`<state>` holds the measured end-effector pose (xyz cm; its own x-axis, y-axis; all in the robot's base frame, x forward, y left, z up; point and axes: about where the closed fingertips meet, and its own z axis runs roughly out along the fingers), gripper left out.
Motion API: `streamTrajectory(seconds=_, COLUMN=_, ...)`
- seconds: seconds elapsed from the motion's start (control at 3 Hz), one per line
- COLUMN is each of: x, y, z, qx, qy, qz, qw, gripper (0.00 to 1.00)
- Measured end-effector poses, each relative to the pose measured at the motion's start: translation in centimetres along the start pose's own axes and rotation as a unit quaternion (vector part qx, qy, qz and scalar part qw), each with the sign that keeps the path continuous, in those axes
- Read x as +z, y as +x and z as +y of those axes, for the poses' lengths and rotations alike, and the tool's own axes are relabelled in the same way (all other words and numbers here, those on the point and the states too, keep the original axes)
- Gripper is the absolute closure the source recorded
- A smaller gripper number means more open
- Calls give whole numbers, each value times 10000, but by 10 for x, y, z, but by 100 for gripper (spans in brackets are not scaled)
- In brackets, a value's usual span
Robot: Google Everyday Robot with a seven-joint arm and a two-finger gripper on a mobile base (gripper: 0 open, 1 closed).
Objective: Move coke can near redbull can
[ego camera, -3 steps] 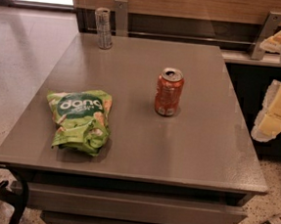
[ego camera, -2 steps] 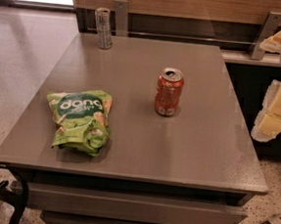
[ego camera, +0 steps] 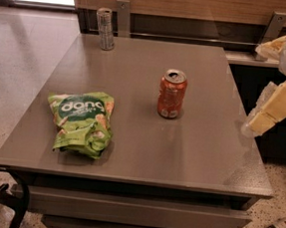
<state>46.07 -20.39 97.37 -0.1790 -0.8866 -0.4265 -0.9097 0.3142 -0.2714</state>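
The reach is not yet begun, I think: the end effector (ego camera: 269, 111), which is open, hangs beside the bench (ego camera: 205, 146); next it must go left to the coke can (ego camera: 172, 93).

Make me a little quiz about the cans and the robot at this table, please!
1. True or false: the coke can touches the redbull can.
2. Which lies nearest the front left corner of the table? A) coke can B) green chip bag C) redbull can
3. Fill in: the gripper hangs beyond the ___ side of the table as pictured, apart from both cans.

Key: 1 false, they stand well apart; 2 B; 3 right.
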Motion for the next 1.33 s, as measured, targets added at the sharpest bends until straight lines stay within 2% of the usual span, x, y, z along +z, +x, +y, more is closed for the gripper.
streamTrajectory(seconds=0.33, x=31, y=-11, z=-12, qx=182, qy=-15, qz=-1035, qw=9945, gripper=0)
streamTrajectory(seconds=0.67, x=60, y=-26, z=-15, qx=340, qy=-8, qz=-2062, qw=9779, gripper=0)
streamTrajectory(seconds=1.0, x=90, y=-46, z=-14, qx=587, qy=33, qz=-3217, qw=9450, gripper=0)
streamTrajectory(seconds=1.33, x=105, y=-60, z=-13, qx=752, qy=-10, qz=-3843, qw=9202, gripper=0)
